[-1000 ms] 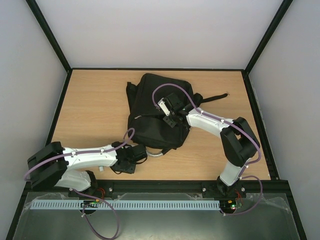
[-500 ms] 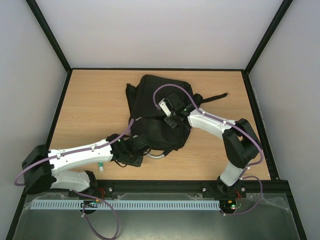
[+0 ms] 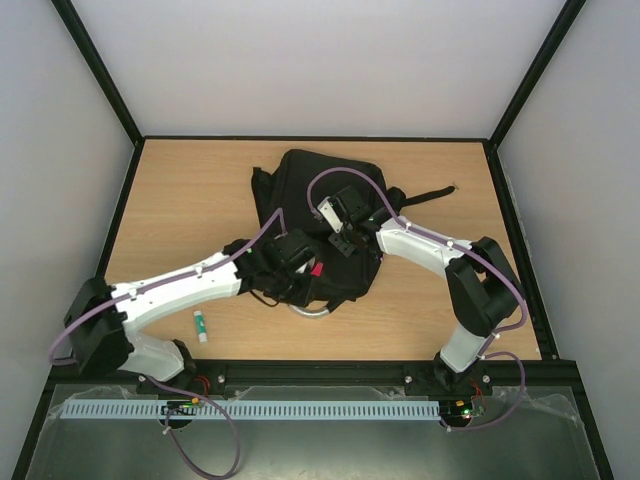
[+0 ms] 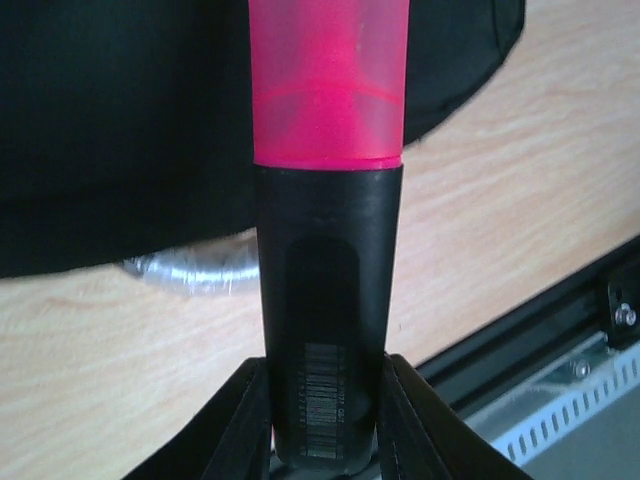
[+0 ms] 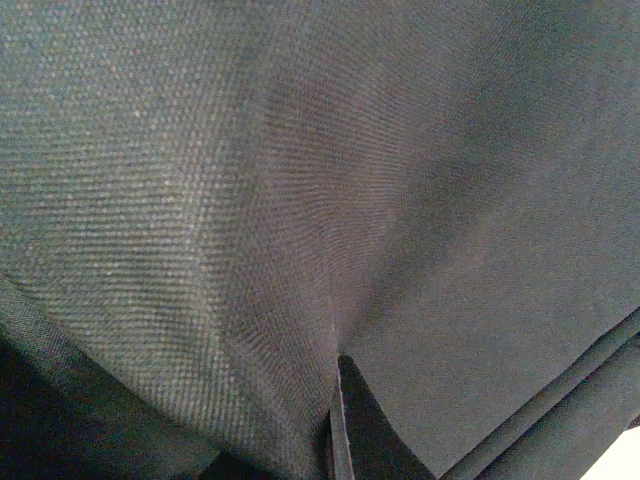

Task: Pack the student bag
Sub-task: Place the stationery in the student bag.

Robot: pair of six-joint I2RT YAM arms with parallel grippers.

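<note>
The student bag (image 3: 312,176), a large black fabric backpack, lies in the middle of the table with its grey handle (image 3: 311,311) toward the front. My left gripper (image 3: 299,262) hovers over the bag's near-left part, shut on a highlighter (image 3: 316,269). In the left wrist view the highlighter (image 4: 328,120), pink with a black barcoded end, stands between the fingers of that gripper (image 4: 325,420), above the bag (image 4: 120,130) and the handle (image 4: 190,275). My right gripper (image 3: 338,233) rests on the bag's top, its jaws pinched shut on a fold of bag fabric (image 5: 250,200).
A small white stick with a green cap (image 3: 201,325) lies on the wooden table near the front left. A black strap (image 3: 432,194) trails right from the bag. A black rail (image 4: 560,330) runs along the table's front edge.
My left arm has moved from the bag's near-left side a little up and right over the bag, carrying the highlighter. The small white stick now shows on the table. The right arm stayed put.
</note>
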